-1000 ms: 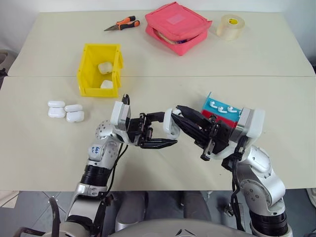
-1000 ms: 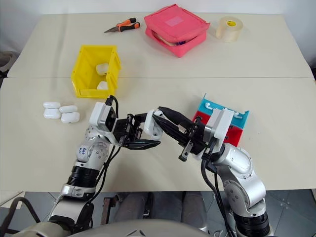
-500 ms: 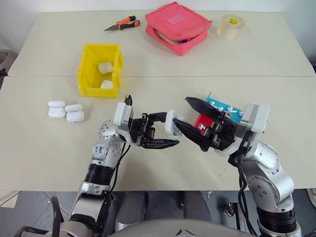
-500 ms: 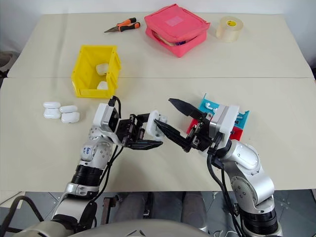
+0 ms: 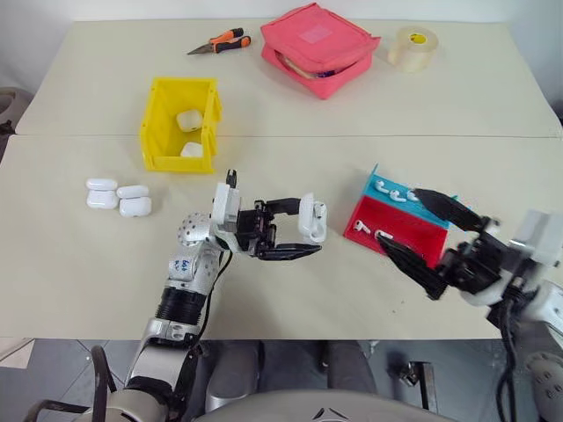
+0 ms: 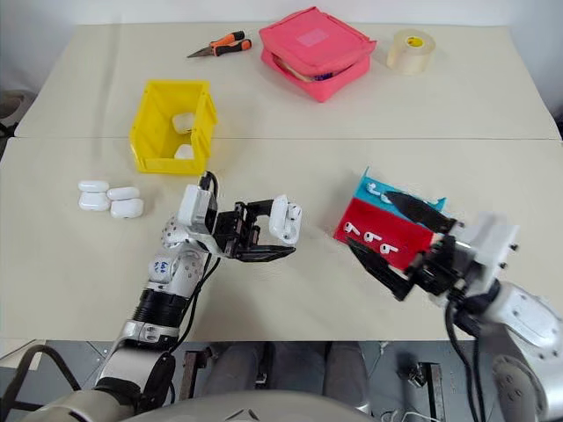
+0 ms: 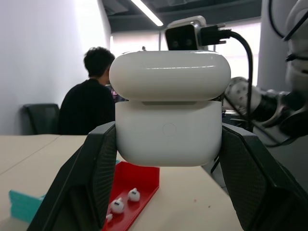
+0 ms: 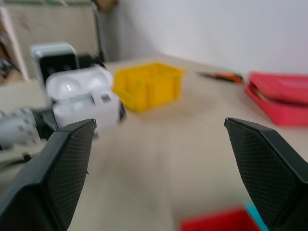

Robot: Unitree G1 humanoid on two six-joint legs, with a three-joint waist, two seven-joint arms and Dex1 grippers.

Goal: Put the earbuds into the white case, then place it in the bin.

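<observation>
Left wrist view: person (image 7: 94,103) behind gripper-held white case (image 7: 168,108).

Bright, even overhead light on the table (image 5: 290,114), soft short shadows, ceiling strip glare in left wrist view, motion blur across right wrist view.

bare table (image 5: 290,167) toward bin (image 5: 179,123) — unobstructed

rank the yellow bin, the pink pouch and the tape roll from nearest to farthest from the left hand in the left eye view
1. yellow bin: closest, up and to the left of the left hand, which grips a white case.
2. pink pouch: farther, at the table's far edge.
3. tape roll: farthest, at the far right, beyond the pouch.
</observation>
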